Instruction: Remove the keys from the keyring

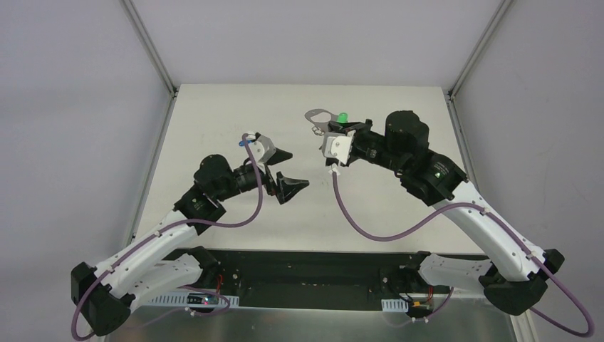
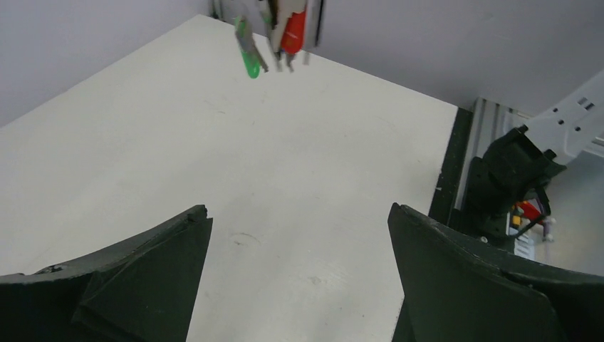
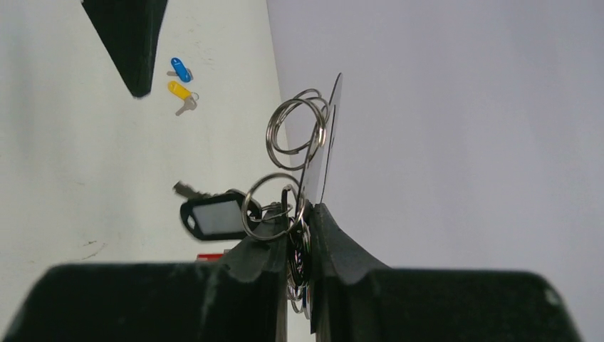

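While the keyring sits pinched in the right claw, whose fingers are closed narrowly on its bunched rings and flat grey clip, it is at the far middle of the scene. It appears lifted off the tabletop, though I cannot tell for sure that nothing touches.

By my reading the task is partly done. A blue key and a yellow key lie side by side on the tabletop, well apart from the ring and out to the left near the other arm, so these two look freed. Three are left on the ring as far as I can see: a black-headed key close against the right claw, a green key and a red key. Any further keys inside the bunch are hidden.

The ring's long axis runs straight out from the right claw's fingertips, pointing left and slightly far in the overhead view, with the clip end leading. The keys cross that axis and dangle down towards the tabletop, the green one head lowest.

Further out, the left claw is spread wide and holds nothing. It hovers to the near left of the keyring, facing it across bare tabletop.
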You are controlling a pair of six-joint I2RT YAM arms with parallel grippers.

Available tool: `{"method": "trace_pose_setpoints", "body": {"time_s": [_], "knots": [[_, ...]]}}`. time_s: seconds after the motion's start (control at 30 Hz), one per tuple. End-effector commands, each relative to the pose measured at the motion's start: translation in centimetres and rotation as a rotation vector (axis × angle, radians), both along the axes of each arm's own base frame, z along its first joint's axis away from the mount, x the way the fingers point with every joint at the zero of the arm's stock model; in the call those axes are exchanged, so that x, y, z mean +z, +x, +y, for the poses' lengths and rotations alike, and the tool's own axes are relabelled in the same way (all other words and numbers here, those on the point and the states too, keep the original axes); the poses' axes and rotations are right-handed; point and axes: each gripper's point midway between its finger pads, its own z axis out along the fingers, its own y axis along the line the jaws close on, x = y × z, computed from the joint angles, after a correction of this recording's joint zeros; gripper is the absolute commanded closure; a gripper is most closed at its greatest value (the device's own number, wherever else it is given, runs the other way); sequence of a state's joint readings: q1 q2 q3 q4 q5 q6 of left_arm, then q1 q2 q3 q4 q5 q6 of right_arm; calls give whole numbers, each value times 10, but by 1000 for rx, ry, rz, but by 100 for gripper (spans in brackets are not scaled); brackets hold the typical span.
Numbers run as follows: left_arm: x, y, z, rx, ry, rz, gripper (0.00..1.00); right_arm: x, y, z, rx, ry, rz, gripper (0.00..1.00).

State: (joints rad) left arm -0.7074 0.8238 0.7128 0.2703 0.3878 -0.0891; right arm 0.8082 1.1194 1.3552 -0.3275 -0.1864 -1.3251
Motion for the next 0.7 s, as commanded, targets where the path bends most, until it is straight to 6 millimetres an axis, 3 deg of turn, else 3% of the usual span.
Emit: {"method": "trace_pose_setpoints", "body": {"time_s": [0.0,0.2,0.4,0.67], "knots": [[24,-20,-27,-213,-57,-115,2,55,-22,7,107,153,-76,100],[51,-21,-43,-297,-131,-245,6,60,-35,12,175,195,-55,100],[76,-14,-56,-328,-192,-272,21,58,-40,14,200,211,-37,100],[99,-18,-62,-378,-285,-305,31,50,-38,16,193,207,-26,100]]}}
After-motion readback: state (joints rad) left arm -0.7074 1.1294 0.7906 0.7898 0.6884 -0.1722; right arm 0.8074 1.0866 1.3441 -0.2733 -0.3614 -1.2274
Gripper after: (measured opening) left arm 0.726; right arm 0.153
